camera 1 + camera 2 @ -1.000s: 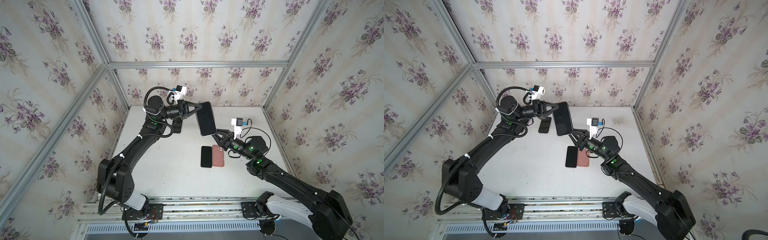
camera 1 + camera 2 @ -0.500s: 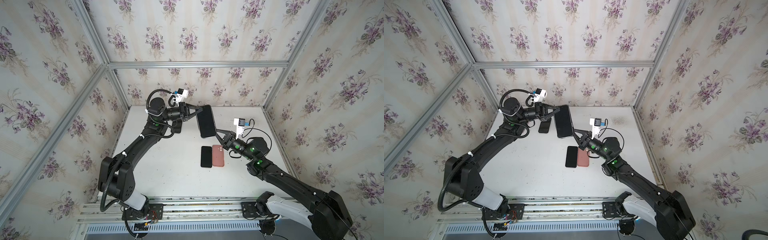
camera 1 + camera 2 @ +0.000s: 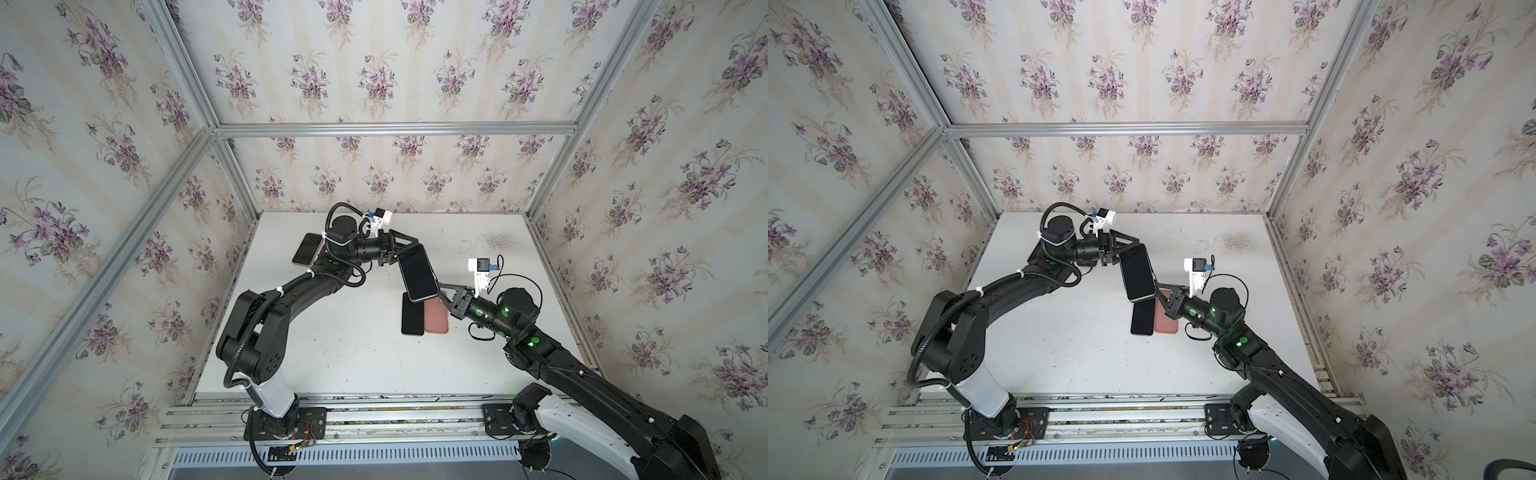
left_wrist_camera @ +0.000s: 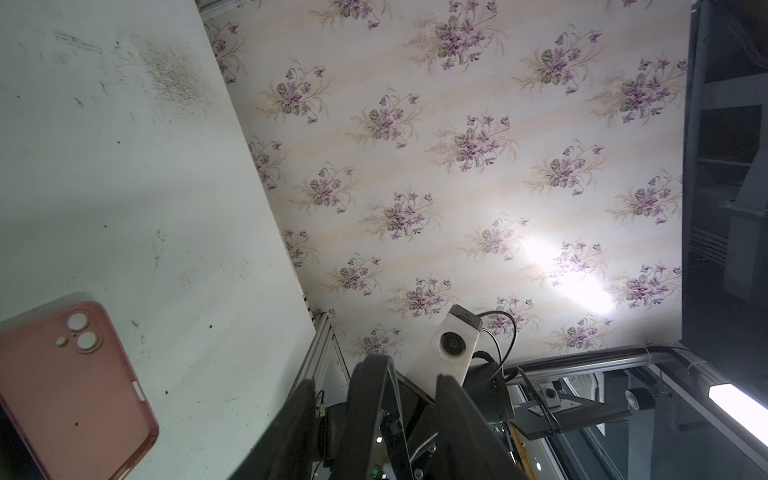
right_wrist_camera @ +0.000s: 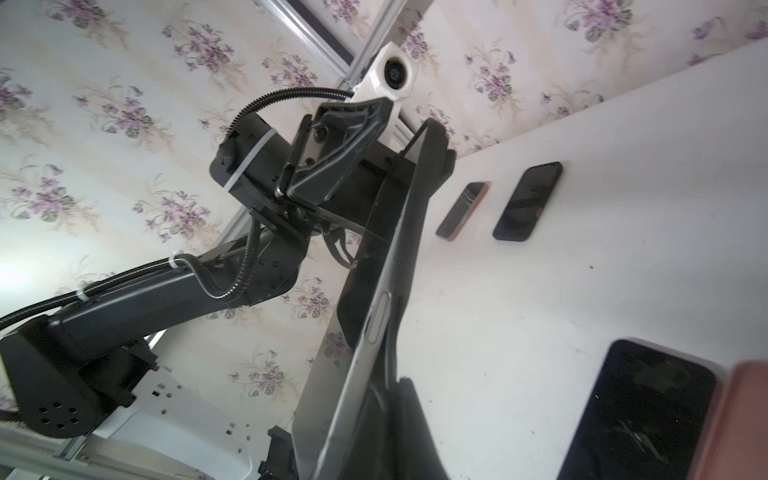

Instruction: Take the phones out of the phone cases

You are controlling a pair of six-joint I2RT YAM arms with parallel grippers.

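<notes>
**Two robot arms with a phone held in the air between them**

A dark phone (image 3: pixel 417 272) hangs tilted above the far end of a pink case (image 3: pixel 436 320), clear of the white table (image 3: pixel 353 353). The right gripper (image 3: pixel 440 289) is clamped on the phone's lower end, the end nearest the pink case. The left gripper (image 3: pixel 405 251) is at the phone's upper end, farther from the pink case, with its jaws spread apart. In the right wrist view the phone's upper end lies against one left finger while the other stands off it. The left wrist view shows a gap between the left fingers (image 4: pixel 368 415). The phone's grey side edge (image 5: pixel 374 324), with one long button, shows in the right wrist view. Whether a case is on it cannot be told.

The pink case lies flat, back up, with its camera holes showing (image 4: pixel 70 395). A black phone (image 3: pixel 412 318) lies flat just beside the pink case, screen up. Two more phones (image 5: pixel 463 210) (image 5: pixel 528 201) lie well apart from the pink case, at the table's far side by the left arm.
</notes>
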